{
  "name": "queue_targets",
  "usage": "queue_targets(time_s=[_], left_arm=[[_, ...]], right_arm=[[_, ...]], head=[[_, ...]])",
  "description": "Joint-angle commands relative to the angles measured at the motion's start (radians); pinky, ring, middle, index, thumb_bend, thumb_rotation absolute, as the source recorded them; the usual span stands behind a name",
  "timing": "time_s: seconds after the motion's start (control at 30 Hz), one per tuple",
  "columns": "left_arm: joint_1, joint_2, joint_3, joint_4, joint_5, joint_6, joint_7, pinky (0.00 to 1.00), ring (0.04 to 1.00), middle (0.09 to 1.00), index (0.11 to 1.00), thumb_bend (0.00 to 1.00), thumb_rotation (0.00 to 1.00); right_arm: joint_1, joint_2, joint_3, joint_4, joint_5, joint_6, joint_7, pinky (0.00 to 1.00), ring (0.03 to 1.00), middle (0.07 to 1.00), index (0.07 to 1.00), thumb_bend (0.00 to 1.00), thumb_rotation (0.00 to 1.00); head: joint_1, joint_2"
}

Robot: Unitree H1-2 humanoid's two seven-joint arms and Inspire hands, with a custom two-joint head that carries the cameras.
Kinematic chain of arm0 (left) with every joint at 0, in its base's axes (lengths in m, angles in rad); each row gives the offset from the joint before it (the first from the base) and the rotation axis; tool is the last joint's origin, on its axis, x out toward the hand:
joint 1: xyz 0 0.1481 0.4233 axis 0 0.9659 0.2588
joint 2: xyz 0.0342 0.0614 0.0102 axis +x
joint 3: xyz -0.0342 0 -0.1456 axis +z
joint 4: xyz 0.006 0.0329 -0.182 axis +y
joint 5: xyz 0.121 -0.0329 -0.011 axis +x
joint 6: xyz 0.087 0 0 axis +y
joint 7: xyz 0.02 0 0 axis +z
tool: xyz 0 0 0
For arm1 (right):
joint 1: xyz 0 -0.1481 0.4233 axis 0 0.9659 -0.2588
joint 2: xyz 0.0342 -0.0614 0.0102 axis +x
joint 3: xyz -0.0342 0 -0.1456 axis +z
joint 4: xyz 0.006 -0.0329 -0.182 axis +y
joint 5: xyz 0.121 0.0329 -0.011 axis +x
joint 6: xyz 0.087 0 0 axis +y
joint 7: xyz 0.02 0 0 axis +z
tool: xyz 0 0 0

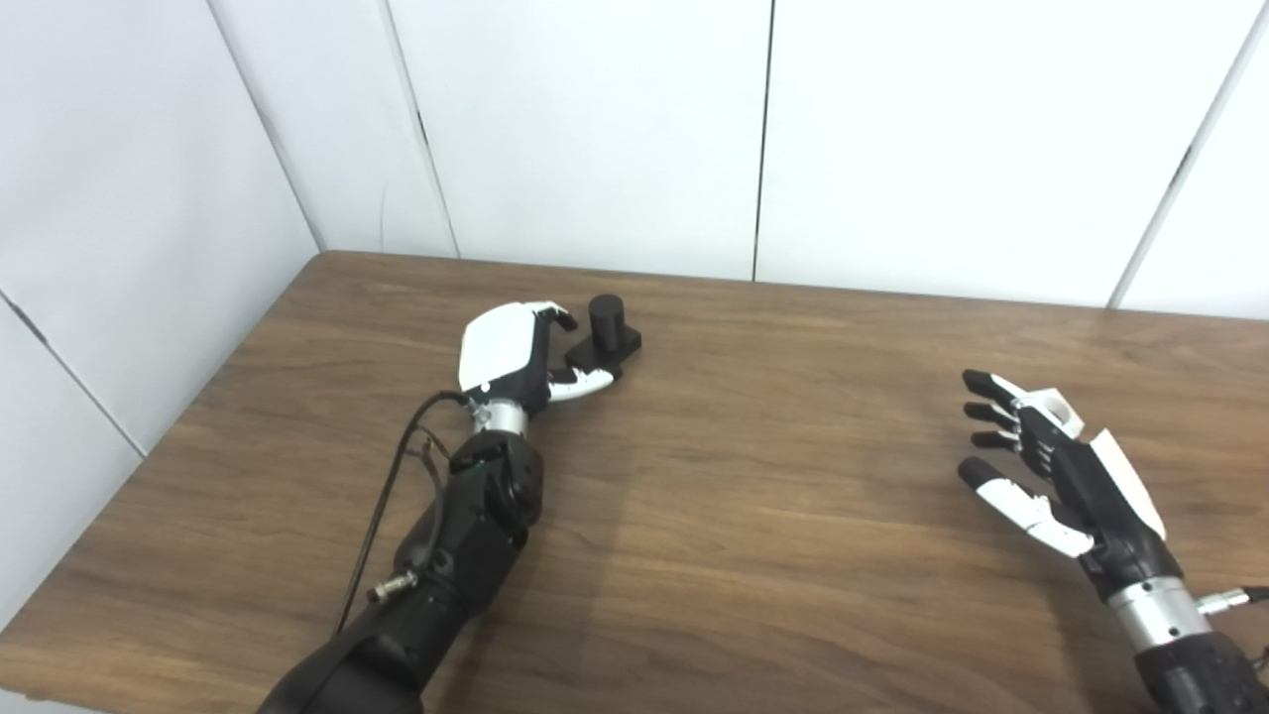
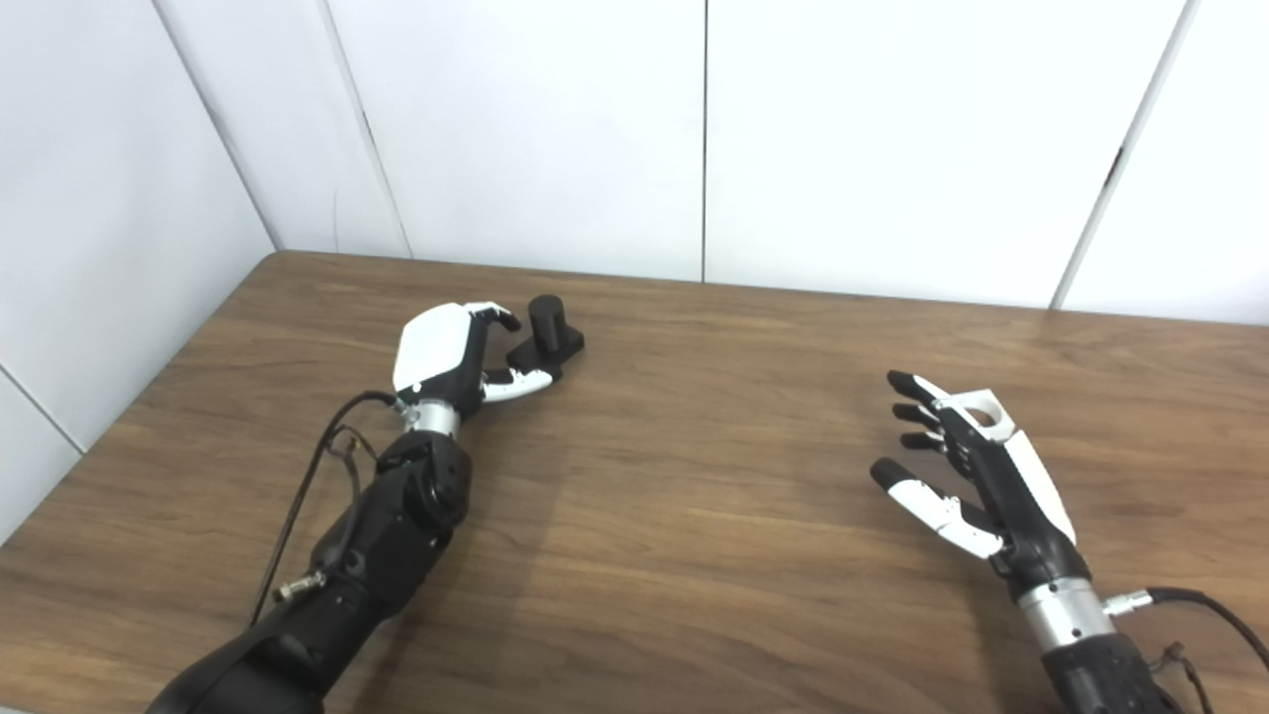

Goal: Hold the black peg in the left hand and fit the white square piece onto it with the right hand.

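The black peg (image 1: 606, 319), a short cylinder on a square black base, stands on the wooden table (image 1: 773, 516) at the back left. My left hand (image 1: 516, 355) lies just left of it, fingers curved and apart. Its thumb reaches the base's front corner and the fingertips stop short of the cylinder. The peg rests on the table. My right hand (image 1: 1046, 471) hovers at the right, open, fingers spread, palm facing left. The white square piece (image 2: 977, 405) with a hole shows just behind its fingers, partly hidden. I cannot tell if the hand touches it.
White wall panels (image 1: 595, 129) stand behind the table and along its left side. The table's left edge (image 1: 159, 436) runs diagonally. A black cable (image 1: 382, 516) loops off my left forearm.
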Motion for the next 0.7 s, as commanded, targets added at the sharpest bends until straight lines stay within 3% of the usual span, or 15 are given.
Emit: queue_targets(time_s=[0.0,0.27,0.5,0.67], left_arm=[[-0.046,0.003,0.003,0.003,-0.016,-0.027,0.018,0.71,0.802,0.817,0.649,0.77,0.46],[-0.056,-0.01,0.0,0.025,-0.052,-0.058,0.033,0.7,0.793,0.822,0.626,0.76,0.42],[-0.06,-0.017,-0.016,0.003,-0.053,0.001,-0.006,0.7,0.802,0.828,0.646,0.78,0.51],[-0.063,-0.016,-0.035,-0.01,-0.047,0.027,-0.036,0.69,0.804,0.829,0.657,0.8,0.52]], right_arm=[[-0.029,-0.008,-0.007,-0.035,0.002,-0.015,-0.008,0.76,0.859,0.904,0.88,0.63,0.7],[-0.025,-0.004,-0.008,-0.035,-0.005,-0.018,-0.014,0.75,0.857,0.903,0.878,0.64,0.71],[-0.026,0.001,-0.008,-0.045,-0.011,-0.005,-0.017,0.75,0.852,0.901,0.878,0.63,0.7],[-0.029,0.007,-0.005,-0.044,-0.009,0.001,-0.014,0.76,0.857,0.904,0.88,0.62,0.69]], head=[[0.0,0.0],[-0.008,0.0],[-0.005,0.002],[-0.006,0.002]])
